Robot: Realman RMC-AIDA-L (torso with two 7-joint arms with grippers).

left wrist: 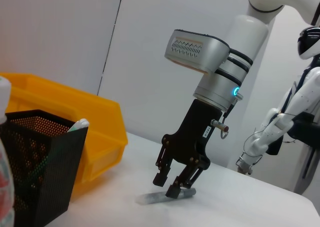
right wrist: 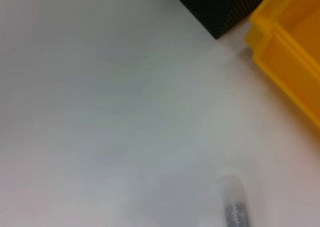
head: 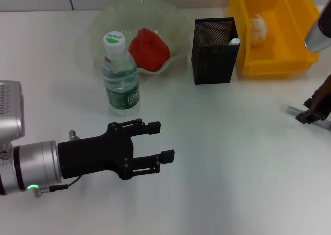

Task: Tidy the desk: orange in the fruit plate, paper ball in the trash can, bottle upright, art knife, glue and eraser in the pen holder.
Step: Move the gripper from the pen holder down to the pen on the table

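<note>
The orange (head: 149, 49) lies in the fruit plate (head: 103, 17). The bottle (head: 120, 74) stands upright in front of it. The art knife's tip (head: 234, 40) sticks out of the pen holder (head: 214, 43). The paper ball (head: 258, 28) lies in the trash can (head: 282, 59). My left gripper (head: 155, 147) is open and empty, low over the front left of the desk (head: 222, 157). My right gripper (head: 312, 115) is down at the desk's right edge, at the glue (head: 293, 109), which lies flat; the left wrist view shows both gripper (left wrist: 169, 185) and glue (left wrist: 150, 198). The eraser is out of view.
The pen holder (left wrist: 40, 162) stands just beside the trash can (left wrist: 85, 132), with the knife tip (left wrist: 80, 123) at its near corner. In the right wrist view the glue (right wrist: 234, 207) lies well apart from the pen holder (right wrist: 220, 7) and the trash can (right wrist: 290, 52).
</note>
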